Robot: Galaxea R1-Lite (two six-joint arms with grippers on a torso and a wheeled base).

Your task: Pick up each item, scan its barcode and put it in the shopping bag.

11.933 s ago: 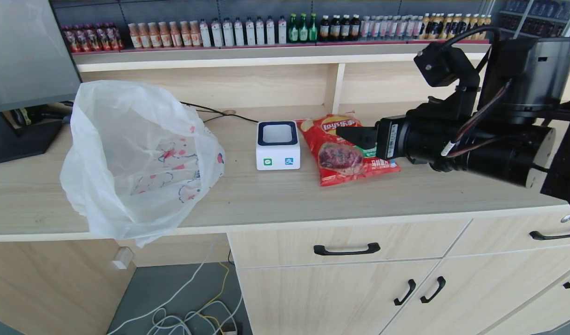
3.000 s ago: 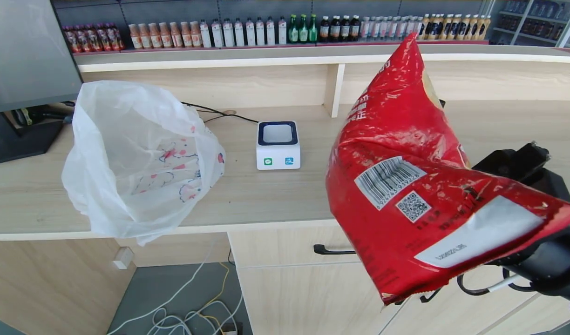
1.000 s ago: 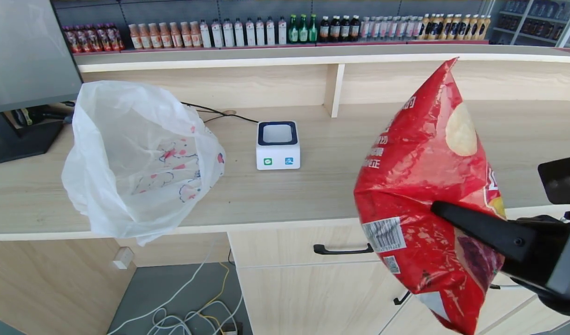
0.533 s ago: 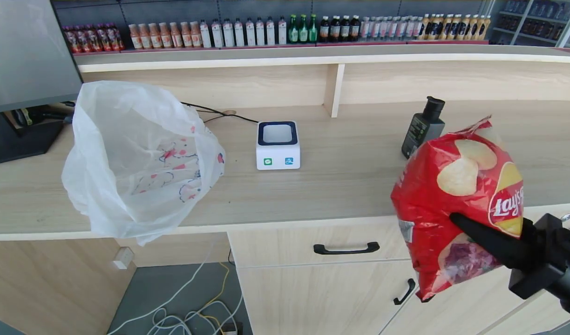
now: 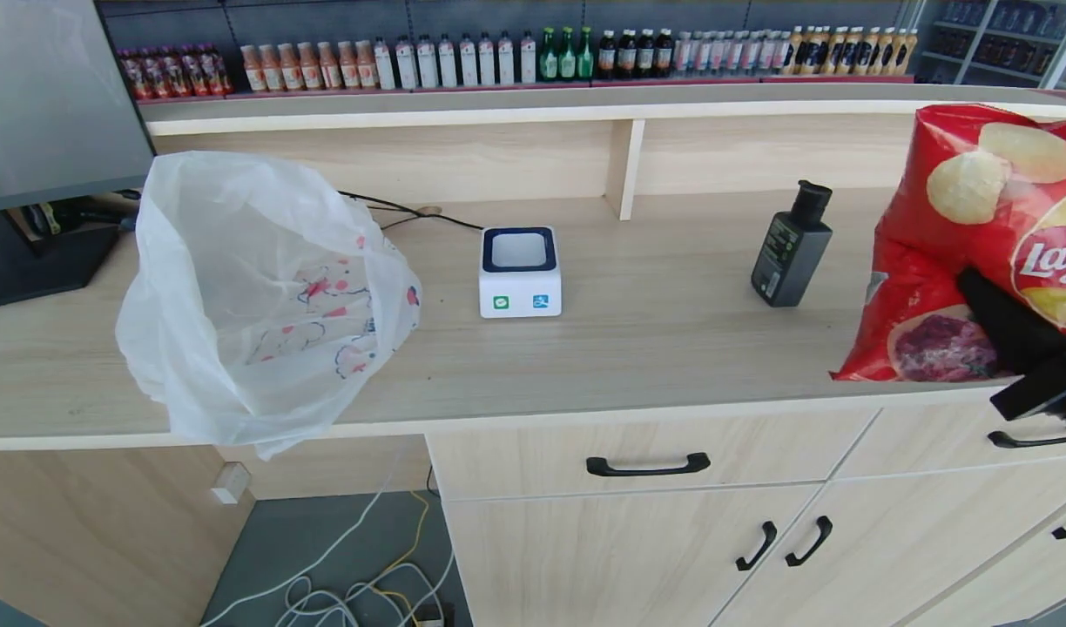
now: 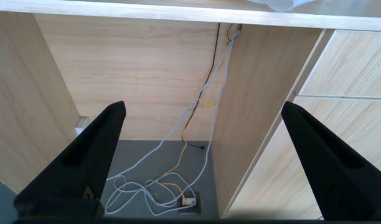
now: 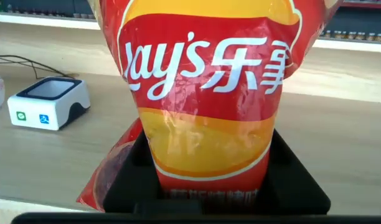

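at the right end of the table [image 5: 655, 340]: right gripper [image 7: 210, 155] clamped on the lower half of the chip bag [image 5: 977, 226], well apart from the scanner [image 5: 520, 272]. bag's long axis near upright, top seam up, printed front toward the robot. barcode probably on the hidden back: carry left past the bottle [image 5: 790, 257], turn that face to the scanner window. left gripper [image 6: 203, 109] wide, empty.

A wide stretch of counter [image 5: 655, 340] lies between scanner [image 5: 520, 272] and dark bottle [image 5: 791, 252] (well apart); shopping bag [image 5: 254, 287] bulks at left.
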